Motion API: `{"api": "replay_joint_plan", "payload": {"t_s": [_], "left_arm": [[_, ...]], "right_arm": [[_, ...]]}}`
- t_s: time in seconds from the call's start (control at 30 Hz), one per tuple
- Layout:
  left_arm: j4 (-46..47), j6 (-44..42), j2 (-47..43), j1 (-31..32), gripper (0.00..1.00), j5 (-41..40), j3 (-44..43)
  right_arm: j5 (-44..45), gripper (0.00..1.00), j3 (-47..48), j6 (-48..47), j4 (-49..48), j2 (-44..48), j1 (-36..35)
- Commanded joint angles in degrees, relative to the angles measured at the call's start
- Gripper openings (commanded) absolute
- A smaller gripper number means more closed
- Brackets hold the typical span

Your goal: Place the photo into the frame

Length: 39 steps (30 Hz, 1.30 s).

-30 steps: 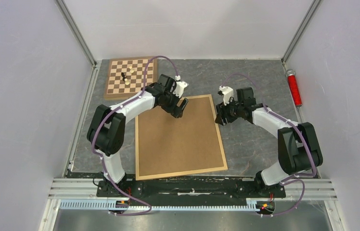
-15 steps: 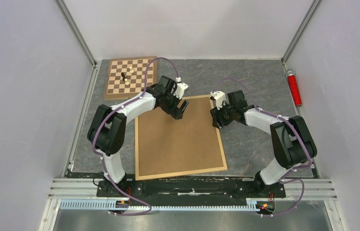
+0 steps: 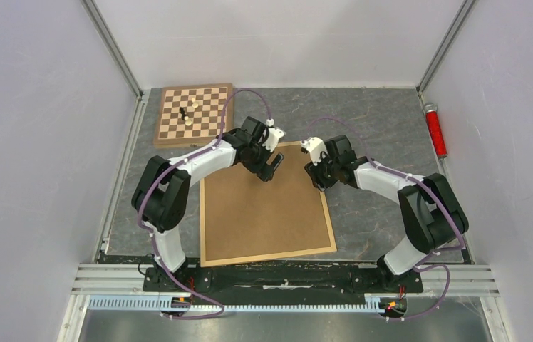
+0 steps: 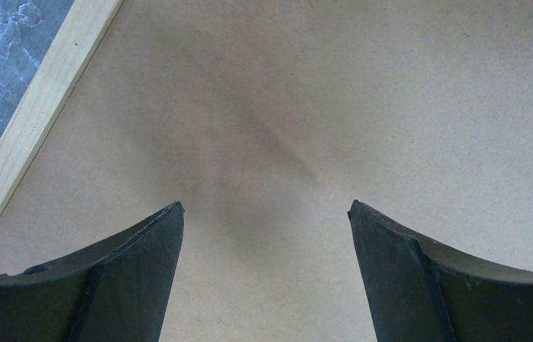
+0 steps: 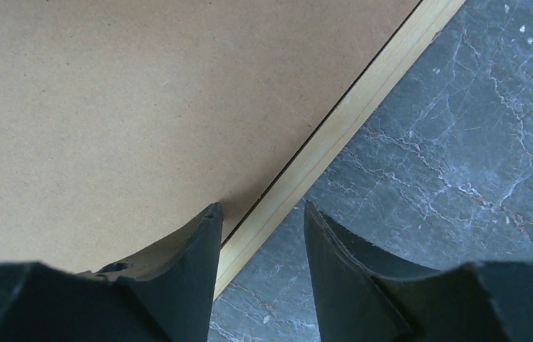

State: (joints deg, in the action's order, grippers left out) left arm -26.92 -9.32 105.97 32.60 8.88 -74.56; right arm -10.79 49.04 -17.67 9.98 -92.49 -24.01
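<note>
The frame (image 3: 330, 217) of light wood lies flat in the middle of the table, with a plain brown backing board (image 3: 264, 210) filling it. The photo is hidden. My left gripper (image 3: 272, 168) hovers open over the board's far middle part; the left wrist view shows wide-apart jaws (image 4: 266, 206) above bare board (image 4: 335, 92), the frame rail (image 4: 35, 114) to the left. My right gripper (image 3: 318, 178) is at the frame's far right side. Its jaws (image 5: 262, 205) stand part open astride the rail (image 5: 363, 100), one finger over the board (image 5: 142, 92), the other over the table.
A checkered chessboard (image 3: 207, 107) with a few pieces lies at the far left corner. A red cylinder (image 3: 435, 130) rests by the right wall. Grey marbled tabletop (image 3: 370, 121) surrounds the frame, closed in by white walls.
My right gripper has stayed at the frame's right rail, and its jaws have narrowed. The left gripper has shifted slightly nearer over the board.
</note>
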Motion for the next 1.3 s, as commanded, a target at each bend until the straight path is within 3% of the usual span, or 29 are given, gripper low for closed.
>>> {"api": "replay_joint_plan", "payload": {"t_s": [0.0,0.4,1.27], "left_arm": [[0.68,-1.93,-0.76,0.62,0.92,-3.12,0.38],[0.06,-2.06,-1.36,0.54,0.92,-6.71,3.48],[-7.61,-3.57,4.33,0.58,0.92,-12.05,0.53]], "right_arm": [[10.28,0.48,-2.20,-3.88,8.32,-5.57,-1.31],[13.84,0.45,-1.66,-6.73,13.21,-10.69,-4.50],[16.70,0.44,0.87,-10.46,19.83,-17.35,-11.09]]}}
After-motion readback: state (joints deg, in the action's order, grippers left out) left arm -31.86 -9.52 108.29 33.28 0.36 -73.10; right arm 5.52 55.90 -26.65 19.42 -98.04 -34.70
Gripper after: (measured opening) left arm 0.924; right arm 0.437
